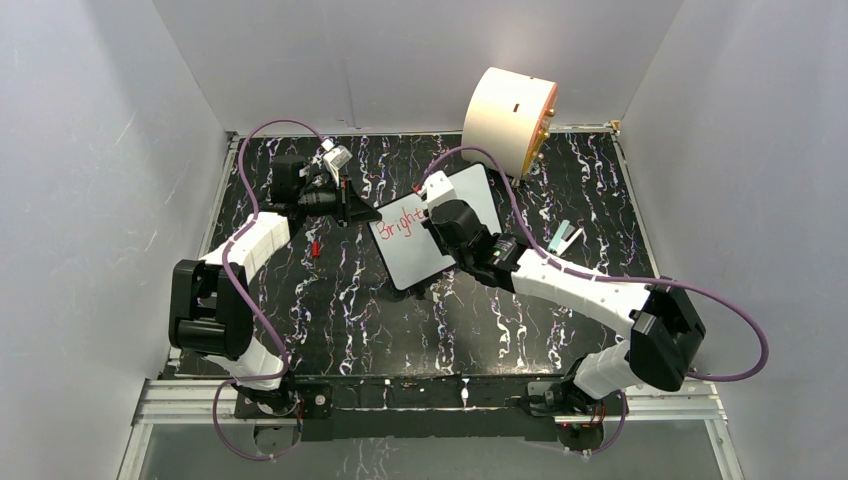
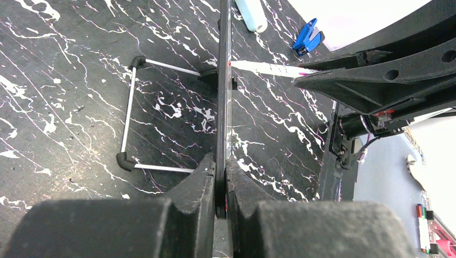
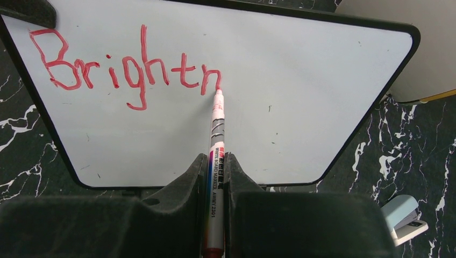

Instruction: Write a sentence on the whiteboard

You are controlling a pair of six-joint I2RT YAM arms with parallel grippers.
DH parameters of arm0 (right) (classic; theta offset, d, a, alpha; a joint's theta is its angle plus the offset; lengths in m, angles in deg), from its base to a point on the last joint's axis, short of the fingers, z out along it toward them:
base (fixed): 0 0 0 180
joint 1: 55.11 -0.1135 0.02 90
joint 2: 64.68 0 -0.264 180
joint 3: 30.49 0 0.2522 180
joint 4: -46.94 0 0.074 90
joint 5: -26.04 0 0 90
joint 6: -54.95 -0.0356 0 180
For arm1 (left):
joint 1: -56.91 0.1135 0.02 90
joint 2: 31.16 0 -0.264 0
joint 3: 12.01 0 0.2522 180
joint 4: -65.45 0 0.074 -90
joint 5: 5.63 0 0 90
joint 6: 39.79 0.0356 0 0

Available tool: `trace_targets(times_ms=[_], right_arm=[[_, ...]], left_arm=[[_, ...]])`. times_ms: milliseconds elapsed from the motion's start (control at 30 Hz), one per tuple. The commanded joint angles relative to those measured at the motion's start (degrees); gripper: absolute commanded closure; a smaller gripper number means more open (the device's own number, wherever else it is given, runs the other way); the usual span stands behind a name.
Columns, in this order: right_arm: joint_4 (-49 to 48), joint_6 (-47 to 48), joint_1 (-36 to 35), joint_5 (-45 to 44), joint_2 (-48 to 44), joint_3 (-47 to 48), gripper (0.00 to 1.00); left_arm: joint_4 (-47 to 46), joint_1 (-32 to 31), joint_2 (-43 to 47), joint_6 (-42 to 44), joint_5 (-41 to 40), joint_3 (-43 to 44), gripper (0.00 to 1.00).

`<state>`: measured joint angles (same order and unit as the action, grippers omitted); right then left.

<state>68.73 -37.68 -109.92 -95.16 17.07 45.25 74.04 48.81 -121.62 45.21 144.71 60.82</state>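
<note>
From above, the whiteboard (image 1: 415, 262) sits mid-counter (image 1: 350, 320), close to the cream drum (image 1: 508, 120). The left jaws meet its left edge, and the right arm hides much of its face, so only "Bright" of the red writing (image 1: 398, 231) can be read. A small red piece (image 1: 316, 248), possibly a cap, lies near the left arm. This view does not show how firm either grip is.

The left wrist camera sees the board (image 2: 224, 107) edge-on, pinched between the closed left jaws. A wire prop (image 2: 129, 113) reaches from its back to the counter. The marker (image 2: 269, 68) touches the board's far face with its tip, and a blue clip (image 2: 306, 36) lies beyond. The lettering is hidden here. The grip is a narrow one on a single edge, so pen pressure could probably swing or flex the board and break a stroke.

The right wrist camera alone shows the text, "Brightn" (image 3: 123, 70). The marker (image 3: 216, 156) is clamped in the closed right jaws, with its tip at the foot of the "n". There is bare white space to the right, but it narrows. Large letters may crowd the rim, and the pen could twist in the grip if dragged hard.
</note>
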Motion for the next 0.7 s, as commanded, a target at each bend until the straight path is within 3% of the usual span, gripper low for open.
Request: trace_targets(times_ms=[0,667], right_arm=[[-0.9,-0.3,0.2,-0.4,-2.7,-0.2,1.0],[-5.1,0.4,1.6,1.4,-2.9,-0.2,1.0]], left_arm=[[4.9,-1.4,-1.4,2.2,-2.2,-0.3,1.0],[4.8,-1.4,-1.2,2.2,-2.2,-0.3,1.0]])
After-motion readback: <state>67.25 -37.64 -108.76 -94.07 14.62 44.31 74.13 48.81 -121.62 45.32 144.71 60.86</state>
